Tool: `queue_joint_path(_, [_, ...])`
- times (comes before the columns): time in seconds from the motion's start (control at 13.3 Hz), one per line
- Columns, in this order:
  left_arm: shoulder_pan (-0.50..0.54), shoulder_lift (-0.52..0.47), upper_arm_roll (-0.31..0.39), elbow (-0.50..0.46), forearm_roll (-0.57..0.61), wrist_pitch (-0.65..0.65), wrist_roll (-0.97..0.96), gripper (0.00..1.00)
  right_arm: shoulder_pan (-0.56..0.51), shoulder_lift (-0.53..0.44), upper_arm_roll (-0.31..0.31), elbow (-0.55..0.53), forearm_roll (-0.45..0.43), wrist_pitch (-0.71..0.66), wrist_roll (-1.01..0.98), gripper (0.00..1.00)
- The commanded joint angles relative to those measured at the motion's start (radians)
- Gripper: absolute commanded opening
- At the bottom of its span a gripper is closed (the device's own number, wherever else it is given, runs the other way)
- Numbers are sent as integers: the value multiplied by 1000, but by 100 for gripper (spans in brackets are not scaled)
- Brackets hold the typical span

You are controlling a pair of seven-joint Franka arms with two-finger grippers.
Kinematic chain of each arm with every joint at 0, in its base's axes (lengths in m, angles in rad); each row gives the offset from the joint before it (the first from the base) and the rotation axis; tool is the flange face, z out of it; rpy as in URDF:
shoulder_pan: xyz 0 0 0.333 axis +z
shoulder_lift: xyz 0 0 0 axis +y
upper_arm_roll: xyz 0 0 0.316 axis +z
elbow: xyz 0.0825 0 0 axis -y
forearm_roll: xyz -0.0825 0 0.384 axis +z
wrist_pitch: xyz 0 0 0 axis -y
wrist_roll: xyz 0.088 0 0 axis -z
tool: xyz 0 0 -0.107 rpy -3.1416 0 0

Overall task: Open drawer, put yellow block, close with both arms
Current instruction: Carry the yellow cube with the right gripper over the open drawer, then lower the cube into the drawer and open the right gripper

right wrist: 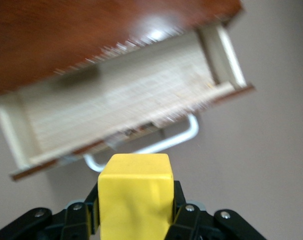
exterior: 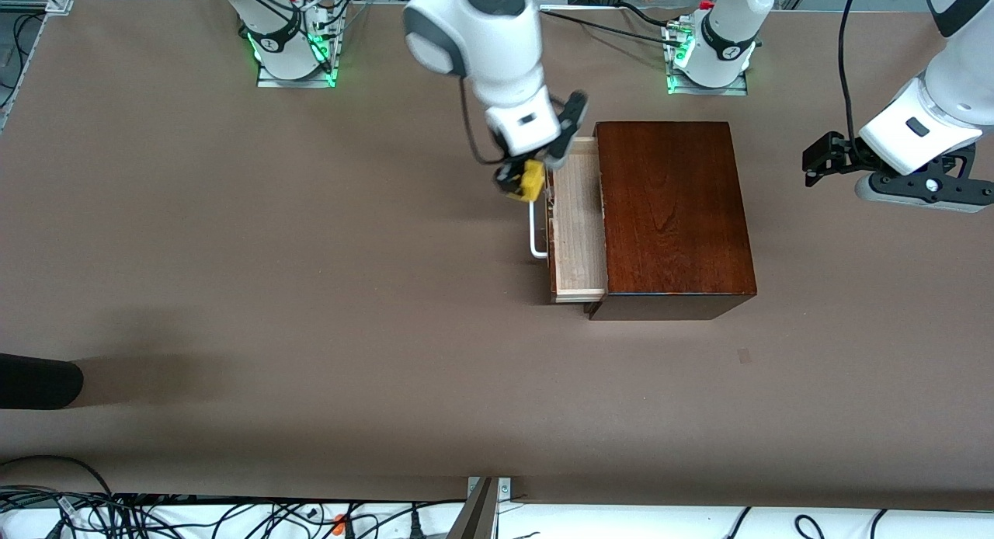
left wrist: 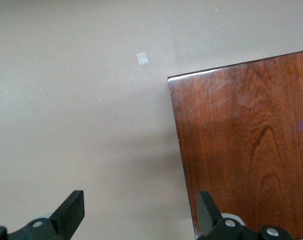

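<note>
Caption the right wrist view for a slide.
Right gripper holds the yellow block above the open drawer and its handle.

Three cameras, one table

High up, we face the bases; both wrist cameras look down closely, sharing the box (exterior: pixel 674 213).

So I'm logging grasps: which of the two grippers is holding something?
The right gripper, shut on the yellow block over the drawer's handle; the left gripper waits open.
</note>
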Motion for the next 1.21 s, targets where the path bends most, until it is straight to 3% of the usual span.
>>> queue_joint_path(0.0, [1, -36, -6, -37, -21, -2, 18, 100, 73, 59, -9, 77, -28, -19, 99, 0])
queue_joint_path(0.45, [4, -10, -4, 3, -26, -27, 18, 100, 180, 211, -12, 174, -200, -31, 9, 0])
queue_joint_path(0.68, [4, -10, -7, 6, -27, -28, 8, 100, 185, 261, -14, 257, -203, -52, -45, 0])
queue_joint_path(1.13, [2, -1, -7, 21, -36, -31, 9, 100, 157, 289, -20, 263, -200, -22, -175, 0])
